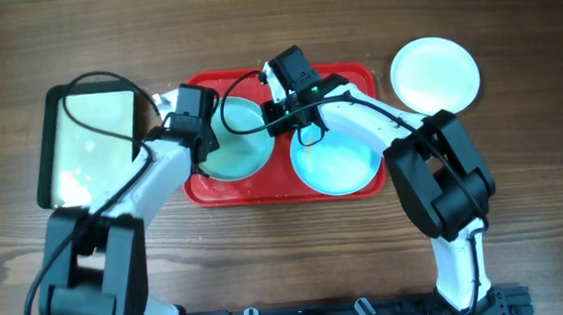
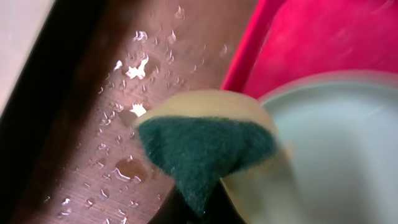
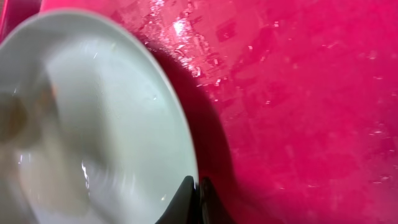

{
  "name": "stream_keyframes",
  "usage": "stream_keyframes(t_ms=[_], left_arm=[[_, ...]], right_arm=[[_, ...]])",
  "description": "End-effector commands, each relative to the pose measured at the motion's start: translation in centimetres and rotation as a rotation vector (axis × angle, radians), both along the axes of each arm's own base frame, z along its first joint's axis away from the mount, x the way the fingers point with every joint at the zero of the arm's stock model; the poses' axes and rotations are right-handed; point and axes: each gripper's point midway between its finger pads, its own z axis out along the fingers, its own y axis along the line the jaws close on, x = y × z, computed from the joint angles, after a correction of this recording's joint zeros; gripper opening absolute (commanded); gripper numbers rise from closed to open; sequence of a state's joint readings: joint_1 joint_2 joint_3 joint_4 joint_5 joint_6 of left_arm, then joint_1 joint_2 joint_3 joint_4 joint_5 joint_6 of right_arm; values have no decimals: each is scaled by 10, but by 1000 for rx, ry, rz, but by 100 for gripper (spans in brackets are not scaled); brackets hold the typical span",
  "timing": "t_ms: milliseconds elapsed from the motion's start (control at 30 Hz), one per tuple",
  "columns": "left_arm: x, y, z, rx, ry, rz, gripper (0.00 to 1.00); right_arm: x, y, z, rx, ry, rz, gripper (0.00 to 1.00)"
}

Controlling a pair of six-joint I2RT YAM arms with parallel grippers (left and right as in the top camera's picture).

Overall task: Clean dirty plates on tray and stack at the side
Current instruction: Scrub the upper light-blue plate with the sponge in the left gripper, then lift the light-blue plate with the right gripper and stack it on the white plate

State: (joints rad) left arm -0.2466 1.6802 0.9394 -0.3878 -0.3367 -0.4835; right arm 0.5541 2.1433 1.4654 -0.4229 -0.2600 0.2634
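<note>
Two pale turquoise plates are on the red tray [image 1: 355, 78]. The left plate [image 1: 242, 155] is held by the right arm only. My right gripper [image 1: 271, 114] is shut on its right rim [image 3: 198, 186]; in the right wrist view this plate [image 3: 112, 118] looks tilted up off the wet tray [image 3: 298, 106]. My left gripper [image 1: 208, 141] is shut on a green and yellow sponge [image 2: 205, 149] that presses on the plate's left edge [image 2: 336, 143]. The fingers [image 2: 205, 208] are mostly hidden under the sponge. The other turquoise plate [image 1: 337, 164] lies flat at the tray's right. The white plate [image 1: 435, 72] sits on the table to the right of the tray.
A dark-rimmed cream pan [image 1: 92, 141] stands left of the tray and shows at the left edge of the left wrist view [image 2: 18, 37]. The wooden table between pan and tray [image 2: 124, 124] is spotted with water drops. Cables loop above both wrists.
</note>
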Motion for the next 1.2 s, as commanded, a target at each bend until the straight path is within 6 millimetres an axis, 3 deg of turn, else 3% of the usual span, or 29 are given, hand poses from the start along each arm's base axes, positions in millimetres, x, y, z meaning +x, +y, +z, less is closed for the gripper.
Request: stream_keyframes(t_ms=[0, 67, 200, 300, 333, 433, 533, 633, 700, 800, 833, 867, 900, 1033, 1067, 1167], left_arm=[[11, -57, 11, -306, -44, -158, 4], [16, -73, 5, -385, -45, -189, 4], [11, -79, -38, -420, 48, -172, 4], [8, -59, -63, -310, 89, -122, 4], [7, -37, -64, -200, 84, -69, 4], [1, 8, -50, 74, 91, -32, 4], [-10, 50, -15, 305, 67, 65, 4], [-7, 52, 17, 288, -19, 111, 4], [-6, 50, 49, 194, -136, 196, 4], [-8, 42, 106, -133, -296, 240, 4], [-13, 45, 131, -256, -352, 239, 4], [-18, 51, 139, -289, -365, 246, 4], [-33, 71, 148, -295, -371, 301, 4], [-67, 114, 129, -259, -267, 454, 4], [-73, 124, 121, -254, -235, 493, 4], [-78, 136, 112, -248, -201, 539, 4]], right_arm=[[5, -9, -12, -35, 8, -23, 4], [5, -9, -12, -35, 8, -23, 4], [5, -9, -12, -35, 8, -22, 4], [4, -9, -13, -39, 14, -22, 4], [3, -10, -14, -43, 20, -22, 4], [2, -15, -16, -70, 22, -32, 4], [0, -22, -19, -105, 29, -44, 4], [1, -22, -15, -113, 0, 5, 4], [4, -20, 0, -109, -42, 30, 4], [14, -19, 41, -109, -169, 73, 4], [22, -24, 69, -155, -270, 81, 4], [25, -26, 84, -182, -329, 88, 4], [32, -32, 125, -262, -484, 100, 4], [32, -30, 223, -478, -861, 162, 4], [26, -25, 260, -597, -1008, 198, 5], [8, -10, 312, -926, -1227, 324, 4]])
